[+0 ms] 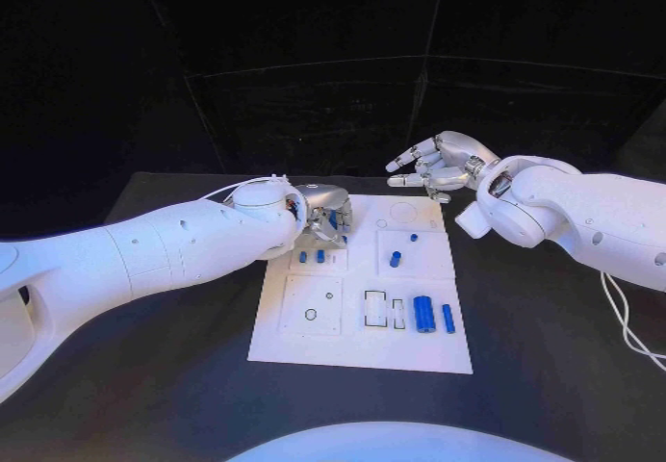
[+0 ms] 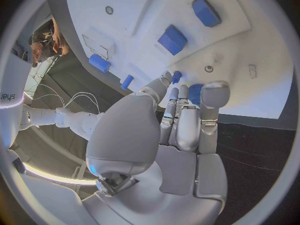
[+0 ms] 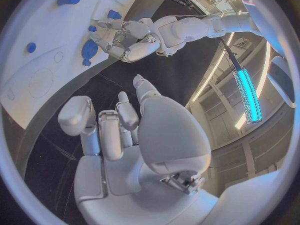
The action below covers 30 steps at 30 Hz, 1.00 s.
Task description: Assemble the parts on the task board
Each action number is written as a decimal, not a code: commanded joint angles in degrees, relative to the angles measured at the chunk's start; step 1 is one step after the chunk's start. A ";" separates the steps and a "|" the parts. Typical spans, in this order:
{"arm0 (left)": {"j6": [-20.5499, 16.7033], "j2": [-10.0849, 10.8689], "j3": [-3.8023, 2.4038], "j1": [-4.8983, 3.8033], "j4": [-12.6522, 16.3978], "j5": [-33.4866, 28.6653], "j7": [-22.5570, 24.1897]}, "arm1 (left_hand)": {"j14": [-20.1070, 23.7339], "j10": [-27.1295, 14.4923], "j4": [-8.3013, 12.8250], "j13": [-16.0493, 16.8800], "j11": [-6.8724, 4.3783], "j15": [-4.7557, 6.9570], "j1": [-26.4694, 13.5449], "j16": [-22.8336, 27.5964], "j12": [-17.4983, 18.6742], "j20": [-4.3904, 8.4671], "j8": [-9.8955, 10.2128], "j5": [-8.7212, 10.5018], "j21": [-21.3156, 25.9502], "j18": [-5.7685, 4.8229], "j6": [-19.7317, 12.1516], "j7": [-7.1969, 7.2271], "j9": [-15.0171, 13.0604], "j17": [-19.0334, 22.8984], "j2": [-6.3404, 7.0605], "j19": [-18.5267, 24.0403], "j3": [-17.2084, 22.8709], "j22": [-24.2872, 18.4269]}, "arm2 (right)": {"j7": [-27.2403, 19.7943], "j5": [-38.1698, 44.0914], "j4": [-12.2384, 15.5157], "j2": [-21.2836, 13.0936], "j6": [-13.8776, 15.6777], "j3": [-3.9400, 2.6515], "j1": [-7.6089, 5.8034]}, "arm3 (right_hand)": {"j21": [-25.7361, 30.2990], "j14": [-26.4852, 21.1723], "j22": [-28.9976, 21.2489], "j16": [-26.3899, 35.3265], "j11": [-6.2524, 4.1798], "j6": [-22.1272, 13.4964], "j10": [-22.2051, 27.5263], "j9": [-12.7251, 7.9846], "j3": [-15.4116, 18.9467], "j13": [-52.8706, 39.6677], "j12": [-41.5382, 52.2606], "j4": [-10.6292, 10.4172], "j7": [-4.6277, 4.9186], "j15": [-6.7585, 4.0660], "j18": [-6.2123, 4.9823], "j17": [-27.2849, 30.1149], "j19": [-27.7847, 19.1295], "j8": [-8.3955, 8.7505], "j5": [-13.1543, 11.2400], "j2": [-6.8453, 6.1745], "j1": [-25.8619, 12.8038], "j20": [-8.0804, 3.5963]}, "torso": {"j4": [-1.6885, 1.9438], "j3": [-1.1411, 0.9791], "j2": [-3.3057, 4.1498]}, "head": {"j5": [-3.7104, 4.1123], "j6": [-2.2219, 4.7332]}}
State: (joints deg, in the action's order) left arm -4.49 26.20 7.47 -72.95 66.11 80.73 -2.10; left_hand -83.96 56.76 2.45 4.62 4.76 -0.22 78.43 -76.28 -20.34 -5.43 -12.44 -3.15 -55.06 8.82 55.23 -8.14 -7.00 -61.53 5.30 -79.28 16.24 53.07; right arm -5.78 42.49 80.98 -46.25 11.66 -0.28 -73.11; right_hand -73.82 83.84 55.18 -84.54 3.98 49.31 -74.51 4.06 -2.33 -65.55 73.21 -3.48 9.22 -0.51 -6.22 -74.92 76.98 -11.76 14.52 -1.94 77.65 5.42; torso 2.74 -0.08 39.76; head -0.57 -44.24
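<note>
On the black counter [image 1: 166, 385] lies the white task board [image 1: 364, 289] with blue parts [image 1: 423, 314] scattered across it. Left hand [image 1: 322, 214] hovers at its far-left corner, fingers [image 2: 187, 120] close together, fingertips near small parts, holding nothing visible. Right hand [image 1: 445, 164] hangs beyond the board, fingers apart, empty.

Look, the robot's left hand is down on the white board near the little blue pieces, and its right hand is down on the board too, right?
Not quite. The left hand is indeed down at the white board, fingers by the little blue pieces. But the right hand is not on the board: the head view shows it raised beyond the board's far edge, fingers apart, holding nothing.
</note>
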 commanded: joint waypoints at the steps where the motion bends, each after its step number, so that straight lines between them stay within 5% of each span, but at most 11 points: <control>1: 2.29 -0.37 -0.02 -0.01 -0.49 1.06 -0.95 | -0.96 0.51 0.09 -0.14 0.08 0.48 -0.12 0.31 0.28 0.03 0.39 0.21 -0.24 -0.90 0.44 -0.07 0.09 0.20 -0.52 -0.36 0.42 0.21 | -0.40 0.00 0.07 0.06 -0.35 -0.04 -0.12 | 0.25 3.50 -0.02 0.27 -0.03 -0.41 0.38 -0.07 0.20 0.05 -0.33 0.07 -0.11 -0.11 -0.11 -2.36 -0.35 -0.24 0.31 0.50 0.12 -0.15 | -0.02 -0.04 -0.01 | 0.04 -0.02; 30: 4.34 -2.89 -0.03 0.42 -4.01 1.16 -0.32 | -0.98 3.45 0.25 -0.91 -0.41 0.87 -0.73 0.30 2.05 0.37 1.20 0.22 -1.38 -1.14 2.59 0.39 0.88 1.35 -0.75 -0.89 2.89 1.67 | -0.42 0.00 0.07 0.45 -0.51 -0.05 -0.12 | 0.25 3.50 -0.02 0.27 -0.03 -0.42 0.37 -0.07 0.20 0.04 -0.32 0.09 -0.11 -0.11 -0.11 -2.36 -0.35 -0.27 0.34 0.53 0.14 -0.15 | 0.11 0.04 -0.03 | 0.52 -0.29</control>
State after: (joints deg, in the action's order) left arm -1.48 23.39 7.30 -72.78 62.19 81.40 -2.79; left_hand -83.94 59.92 2.78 3.71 4.31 0.19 77.94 -76.28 -18.39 -5.05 -11.60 -3.15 -56.20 8.82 57.45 -7.76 -6.16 -60.24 4.81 -79.65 18.78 54.72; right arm -5.79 42.50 81.01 -45.85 11.58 -0.29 -73.11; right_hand -73.82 83.83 55.19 -84.54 3.98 49.31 -74.51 4.06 -2.33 -65.56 73.21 -3.48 9.22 -0.51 -6.22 -74.91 76.98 -11.76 14.52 -1.94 77.65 5.42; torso 2.81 -0.04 39.72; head -0.08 -44.49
